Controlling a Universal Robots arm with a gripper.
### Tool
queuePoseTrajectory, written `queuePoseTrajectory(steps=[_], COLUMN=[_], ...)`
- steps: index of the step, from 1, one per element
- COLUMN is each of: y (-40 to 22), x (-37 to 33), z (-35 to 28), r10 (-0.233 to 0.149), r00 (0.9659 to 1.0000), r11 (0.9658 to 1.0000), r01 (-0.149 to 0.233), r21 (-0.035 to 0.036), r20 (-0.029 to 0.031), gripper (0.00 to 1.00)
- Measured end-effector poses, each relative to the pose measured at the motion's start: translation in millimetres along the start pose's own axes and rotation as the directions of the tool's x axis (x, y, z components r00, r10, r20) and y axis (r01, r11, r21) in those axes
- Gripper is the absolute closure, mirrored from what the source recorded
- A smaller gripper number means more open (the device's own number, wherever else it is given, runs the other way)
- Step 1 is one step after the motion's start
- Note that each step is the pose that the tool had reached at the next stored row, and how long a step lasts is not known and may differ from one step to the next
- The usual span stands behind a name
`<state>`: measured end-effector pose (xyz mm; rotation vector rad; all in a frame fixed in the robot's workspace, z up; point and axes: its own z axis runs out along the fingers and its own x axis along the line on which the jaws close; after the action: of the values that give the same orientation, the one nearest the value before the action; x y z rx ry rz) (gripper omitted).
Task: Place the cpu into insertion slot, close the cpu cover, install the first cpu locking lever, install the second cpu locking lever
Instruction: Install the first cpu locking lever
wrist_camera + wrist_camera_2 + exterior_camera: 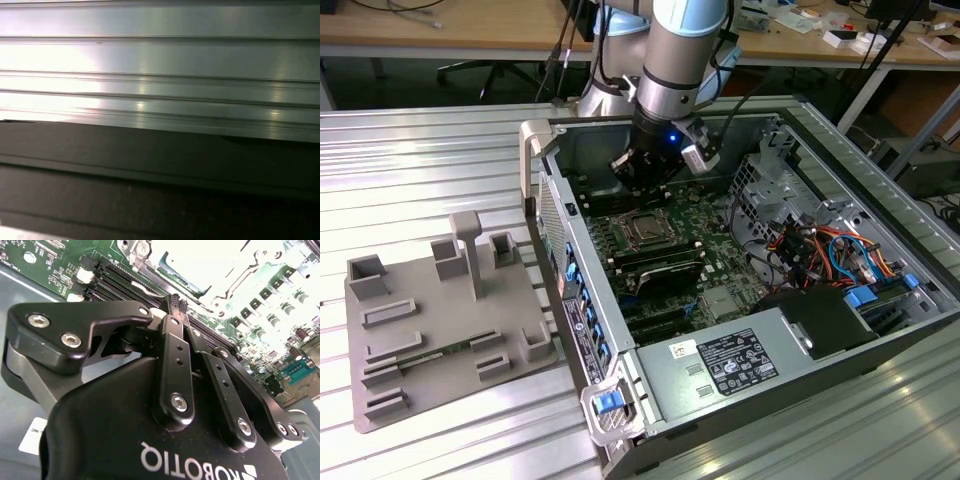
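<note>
While the gripper (176, 304) hangs just above the board w/ jaws together and empty, the cpu (645, 230) sits in the slot (661, 219), cover (630, 219) apparently down. Lever work probably: approach slow, press squarely, avoid the memory slots (660, 270).

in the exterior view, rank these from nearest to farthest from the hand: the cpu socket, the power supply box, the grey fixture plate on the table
1. The insertion slot, just below the hand, inside the case.
2. The power supply box, at the case's near end.
3. The grey fixture plate, outside the case, at the exterior view's left.
</note>
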<state>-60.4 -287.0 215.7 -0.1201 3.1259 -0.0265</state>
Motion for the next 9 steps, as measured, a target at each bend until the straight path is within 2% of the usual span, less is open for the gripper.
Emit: queuePoseTrajectory(steps=[9], y=[-0.3], x=[-4.6], z=[1.1], r10=[0.0], r00=[1.0], r11=[1.0], r01=[0.0], r21=[0.0001], r20=[-0.0001], gripper=[0.89])
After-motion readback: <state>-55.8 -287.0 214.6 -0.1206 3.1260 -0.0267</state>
